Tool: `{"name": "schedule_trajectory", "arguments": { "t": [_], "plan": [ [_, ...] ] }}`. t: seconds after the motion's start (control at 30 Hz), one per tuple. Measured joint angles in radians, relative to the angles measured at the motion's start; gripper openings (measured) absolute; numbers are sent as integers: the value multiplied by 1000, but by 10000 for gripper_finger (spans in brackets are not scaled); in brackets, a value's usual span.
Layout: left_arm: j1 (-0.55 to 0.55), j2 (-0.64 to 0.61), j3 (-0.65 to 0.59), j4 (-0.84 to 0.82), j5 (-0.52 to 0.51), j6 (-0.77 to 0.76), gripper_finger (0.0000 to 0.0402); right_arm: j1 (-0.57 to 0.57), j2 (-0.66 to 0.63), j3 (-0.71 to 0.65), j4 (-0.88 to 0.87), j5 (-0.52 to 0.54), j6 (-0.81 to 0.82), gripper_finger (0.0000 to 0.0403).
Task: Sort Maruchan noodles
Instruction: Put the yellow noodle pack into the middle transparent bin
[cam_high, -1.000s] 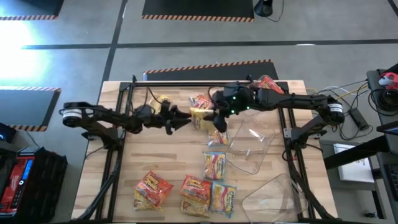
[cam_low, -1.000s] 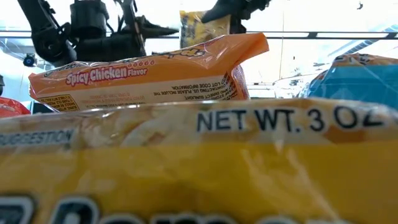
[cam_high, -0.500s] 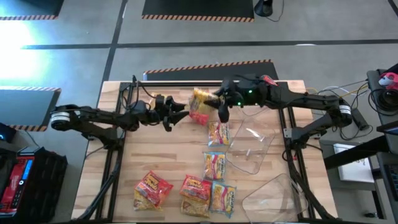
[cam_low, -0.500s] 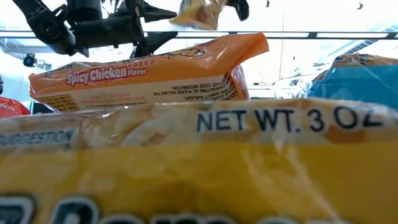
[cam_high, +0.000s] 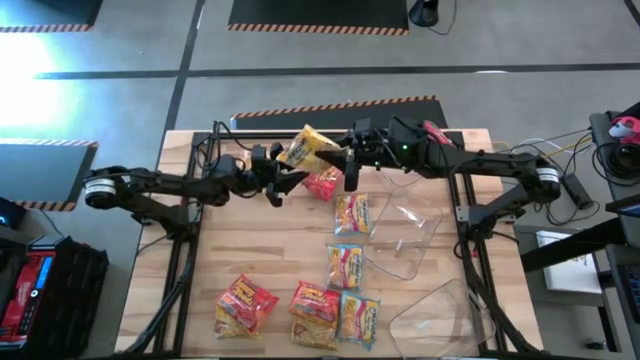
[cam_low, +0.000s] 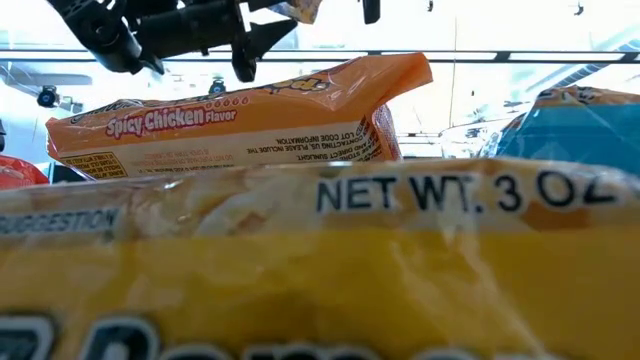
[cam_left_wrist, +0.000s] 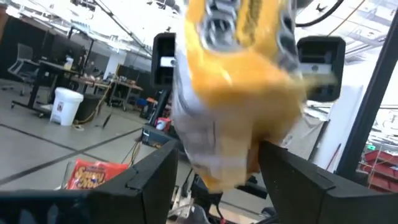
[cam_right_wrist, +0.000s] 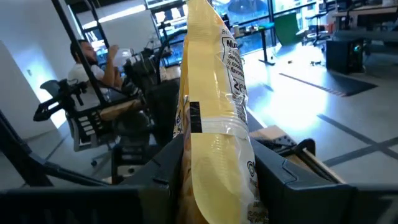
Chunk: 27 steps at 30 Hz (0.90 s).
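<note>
1. Yellow crinkly packet (cam_high: 305, 147) up in the air above the far middle of the wooden table (cam_high: 250, 250), pinched between the fingers of the right gripper (cam_high: 345, 160); in the right wrist view the same packet (cam_right_wrist: 214, 124) stands edge-on, clamped between both dark fingers (cam_right_wrist: 277, 174).
2. Left gripper (cam_high: 290, 182) just beside that packet, pointing at it; fingers parted with the packet's left end between them in the high view. In the left wrist view, packet (cam_left_wrist: 236, 87) fills the gap between the spread fingers (cam_left_wrist: 149, 180); contact cannot be told.
3. Red packet (cam_high: 322, 184) flat on the table beneath the two grippers.
4. Row of light blue-and-yellow packets along the table's middle: one (cam_high: 351, 214) near the red packet, another (cam_high: 346, 265) nearer the front, a third (cam_high: 360, 318) at the front edge.
5. Two more red-and-yellow packets at the front: one (cam_high: 243, 303) toward the left, one (cam_high: 314, 308) touching the front blue packet.
6. Clear plastic tub (cam_high: 405, 235) right of the row, a second tub (cam_high: 440, 320) at the front right corner.
7. Low view blocked by a yellow packet (cam_low: 320, 270) up close, an orange "Spicy Chicken" packet (cam_low: 240, 120) behind it.
</note>
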Motion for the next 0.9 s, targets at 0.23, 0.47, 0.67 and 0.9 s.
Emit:
{"name": "schedule_trajectory", "arguments": {
  "t": [0.23, 0.47, 0.67, 0.9],
  "plan": [
    [0, 0, 19, 3, 6, 0, 206, 24, 1, -8, 28, 4, 13, 112],
    [0, 0, 71, -2, 90, -12, 198, 42, 1, -12, 41, -1, 21, 112],
    [0, 0, 115, -52, 159, -8, 163, 51, 1, -14, 39, -5, 27, 112],
    [0, 0, 106, -72, 162, -15, 102, 54, -8, -15, -4, -33, 36, 112]
  ]
}}
